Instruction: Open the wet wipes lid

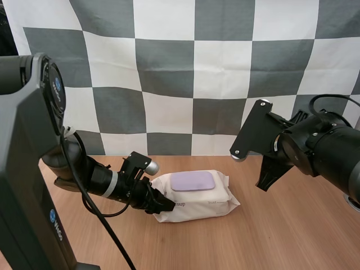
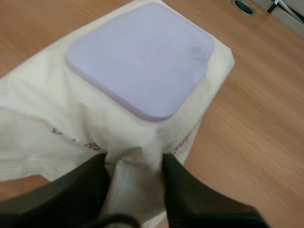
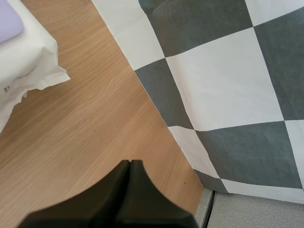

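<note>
Pack position: the wet wipes pack (image 1: pixel 194 199) lies flat near the middle of the tabletop (image 1: pixel 292 230), its long axis running from 9 to 3 o'clock in the high view.
Lid: the lavender lid (image 1: pixel 193 181) sits on the pack's top face, flush and shut all round. I cannot tell which edge has the lifting tab.
Left end effector: the left end effector (image 2: pixel 134 161) is at the pack's 8 o'clock end, its fingers still closing around the bunched pack there.
Right end effector: the right end effector (image 3: pixel 129 166) hangs above bare wood at about 2 o'clock from the pack, well apart from it. Its fingers are pressed together with nothing between them.
Container contents: the pack looks plump, so I judge it to be well filled. The wipes themselves are hidden under the closed lid.
Risk, weak anchor: the hold will be on the bunched end of the pack only. An upward pull on the lid could slide that end out of the fingers, or lift the whole pack instead of popping the lid.
Risk, swivel: the pack will be pinned at one end only, so a sideways push from the right arm could swing it around that end.
Risk, missed lip: joined fingertips may skate over the smooth lid if they do not catch its rim.
Risk, crushing: pressing down on the soft pack could dent it and bury the lid edge.
</note>
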Robot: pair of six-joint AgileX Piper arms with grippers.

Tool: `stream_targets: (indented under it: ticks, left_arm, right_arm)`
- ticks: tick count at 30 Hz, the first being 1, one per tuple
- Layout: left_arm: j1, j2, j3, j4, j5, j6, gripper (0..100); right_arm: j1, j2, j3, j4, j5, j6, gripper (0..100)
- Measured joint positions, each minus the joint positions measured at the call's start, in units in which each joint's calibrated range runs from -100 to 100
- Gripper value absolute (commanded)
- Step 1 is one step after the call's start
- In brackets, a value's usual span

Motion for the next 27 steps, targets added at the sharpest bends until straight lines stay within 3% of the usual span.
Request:
stream_targets:
  ticks: [1, 5, 12, 21, 27]
  left_arm:
    - [0.0, 0.0, 0.0, 0.0, 0.0, 0.0, 0]
    - [0.0, 0.0, 0.0, 1.0, 0.2, 0.2, 0]
    - [0.0, 0.0, 0.0, 1.4, 1.0, 0.2, 0]
    - [0.0, 0.0, 0.0, 1.7, 3.0, 0.2, 0]
    - [0.0, 0.0, 0.0, 2.6, 3.2, 0.2, 0]
  right_arm:
    - [0.0, 0.0, 0.0, 0.0, 0.0, 0.0, 0]
    - [0.2, 0.0, 0.0, 0.9, 0.0, -1.8, 0]
    - [3.2, 0.0, 0.0, 9.6, 0.6, -10.3, 0]
    - [12.0, 0.7, 3.8, 26.7, 19.5, -25.7, 0]
    - [13.5, 4.7, 6.7, 37.1, 17.5, -34.7, 0]
